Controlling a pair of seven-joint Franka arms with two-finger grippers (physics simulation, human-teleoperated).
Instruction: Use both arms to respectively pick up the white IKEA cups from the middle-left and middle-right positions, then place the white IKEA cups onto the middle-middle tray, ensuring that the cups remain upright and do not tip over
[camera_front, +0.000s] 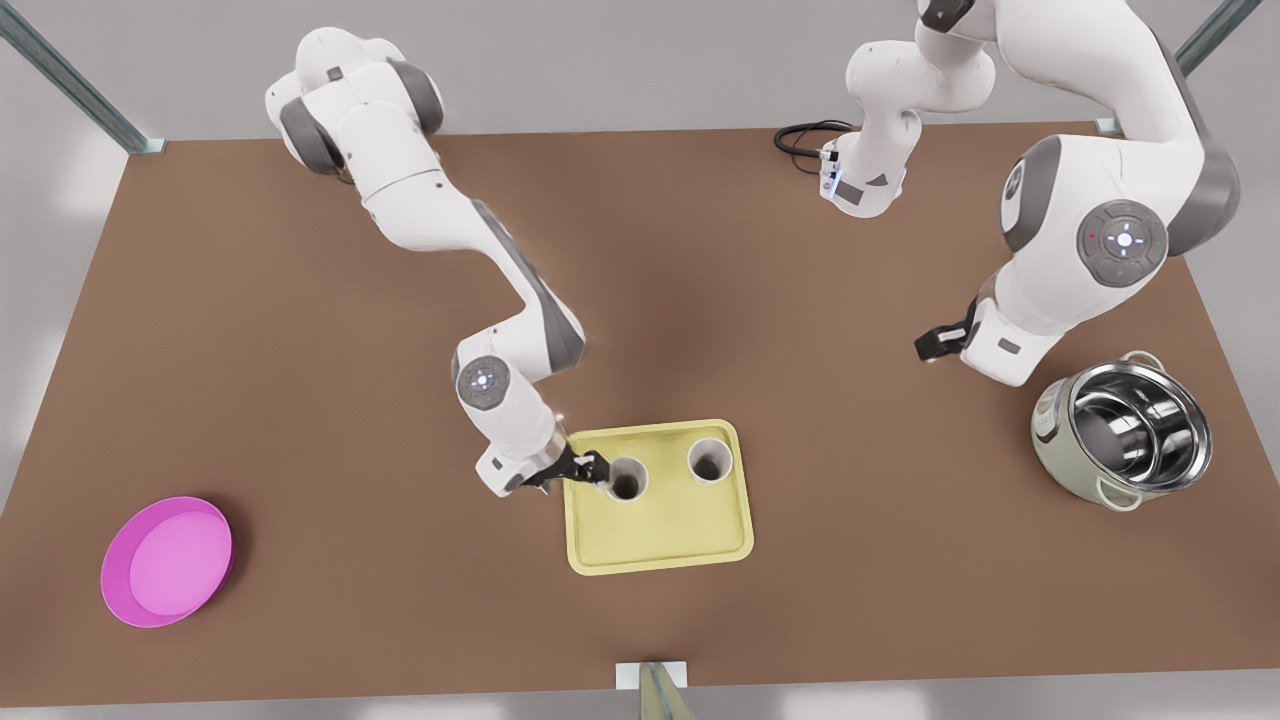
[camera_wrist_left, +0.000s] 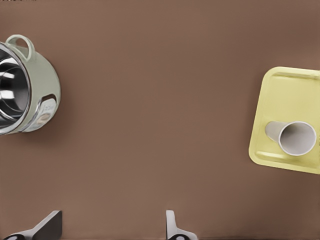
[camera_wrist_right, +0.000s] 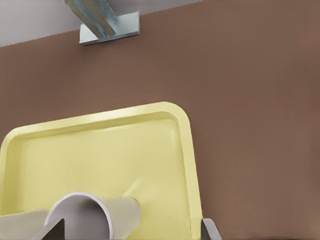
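Bracket (camera_front: 651, 675); right gripper (camera_front: 590, 467) at cup (camera_front: 628, 478) (upright).

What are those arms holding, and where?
Nothing. The right gripper, fingers open, straddles one cup on the tray; the left gripper hangs open near the pot.

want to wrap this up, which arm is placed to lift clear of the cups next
Right: the right gripper sits open around one cup on the tray; the left gripper waits open near the pot.
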